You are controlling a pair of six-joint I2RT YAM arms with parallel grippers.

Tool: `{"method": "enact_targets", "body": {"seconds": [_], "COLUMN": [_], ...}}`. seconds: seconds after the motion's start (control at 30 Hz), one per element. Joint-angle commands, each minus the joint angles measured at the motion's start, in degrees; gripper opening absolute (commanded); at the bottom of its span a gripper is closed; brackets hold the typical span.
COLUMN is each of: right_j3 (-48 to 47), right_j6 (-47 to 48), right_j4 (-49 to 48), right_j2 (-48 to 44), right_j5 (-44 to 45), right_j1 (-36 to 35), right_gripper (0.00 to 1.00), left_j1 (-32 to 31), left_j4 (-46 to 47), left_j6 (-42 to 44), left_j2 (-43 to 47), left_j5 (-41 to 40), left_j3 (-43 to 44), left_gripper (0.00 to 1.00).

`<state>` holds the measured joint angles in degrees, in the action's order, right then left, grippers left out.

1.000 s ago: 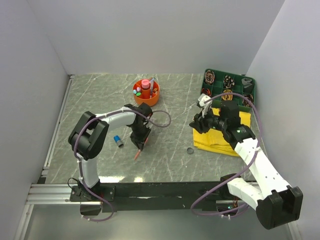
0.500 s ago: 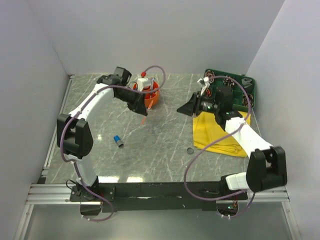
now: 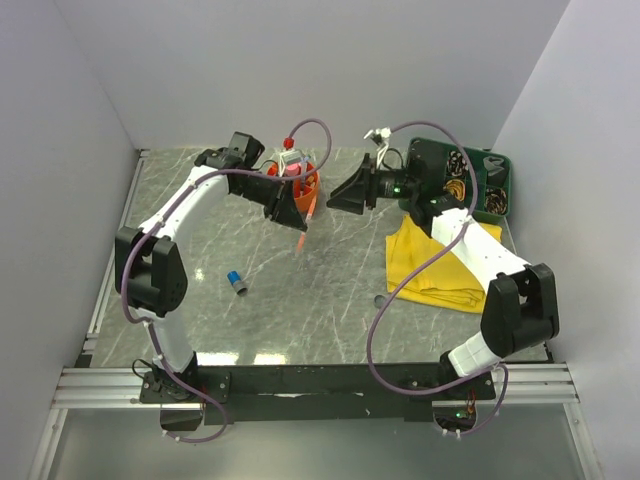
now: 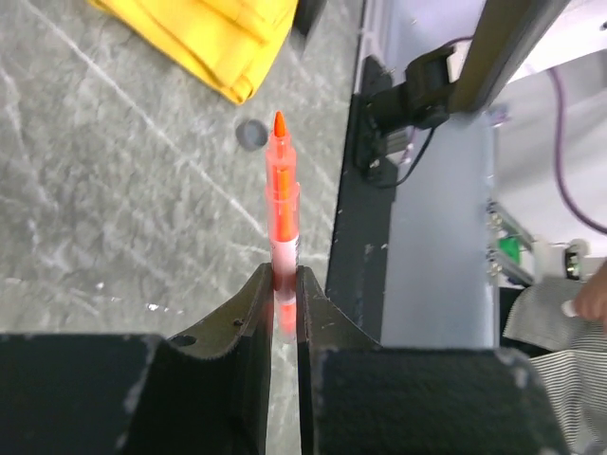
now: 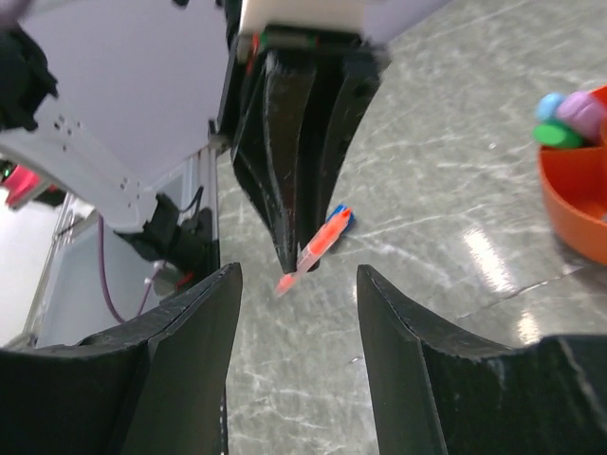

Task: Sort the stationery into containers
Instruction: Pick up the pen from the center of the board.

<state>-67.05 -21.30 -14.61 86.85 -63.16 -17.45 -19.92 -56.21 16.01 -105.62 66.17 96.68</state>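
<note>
**Gripping an orange marker [image 4: 281,185] beside the orange organiser [image 3: 311,196]**

Pinches the marker low on its clear barrel between the two fingers of the left pincer [image 4: 284,277]. Stays nowhere near slack: closed tight on the barrel, with the orange tip sticking out to one side of the fingertips. Holds it up off the surface [image 3: 330,290], tip angled upward, just beside the near right rim of the organiser and not touching it. Shows, in the right wrist view, blue, pink and green caps poking up above that rim.

Faces the right pincer [image 5: 299,275], spread open and empty, aimed at the marker from the right. Comes near the marker's tip but keeps apart from it.

Farther out, on the near left, a blue cap [image 3: 237,282] lying alone on the surface, well apart from the organiser. Toward the near right, a dark disc [image 3: 380,300] flat on the surface, just off the near left corner of a crumpled yellow cloth [image 3: 440,270]. Behind the cloth, in the far right corner, the green tray [image 3: 497,190], divided into square cells and partly hidden by the right arm. Holds dark coiled items in several cells; cannot tell what those are.
</note>
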Motion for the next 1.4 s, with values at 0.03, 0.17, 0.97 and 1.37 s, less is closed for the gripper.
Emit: {"method": "enact_targets", "body": {"seconds": [0.03,0.17,0.97,1.37], "right_j3": [-2.2,-2.1,-4.8,-4.4], "right_j6": [5.7,5.7,-6.4,-11.6], "right_j4": [4.1,3.5,-10.8,-15.0], "right_j2": [1.0,1.8,8.2,9.1], "right_j5": [-0.2,1.0,1.5,3.4], "right_j1": [-2.7,-3.5,-6.9,-6.5], "right_gripper": [0.6,0.6,0.46,0.0], "left_j1": [0.7,1.3,1.0,0.9], "left_j4": [6.3,9.9,15.2,15.6], "left_j6": [-6.2,-10.3,-15.1,-15.7], "left_j2": [-0.3,-0.2,0.1,0.9], "left_j5": [7.6,9.8,12.0,7.1], "left_j3": [1.1,0.9,-1.9,-2.3], "left_gripper": [0.01,0.01,0.01,0.32]}}
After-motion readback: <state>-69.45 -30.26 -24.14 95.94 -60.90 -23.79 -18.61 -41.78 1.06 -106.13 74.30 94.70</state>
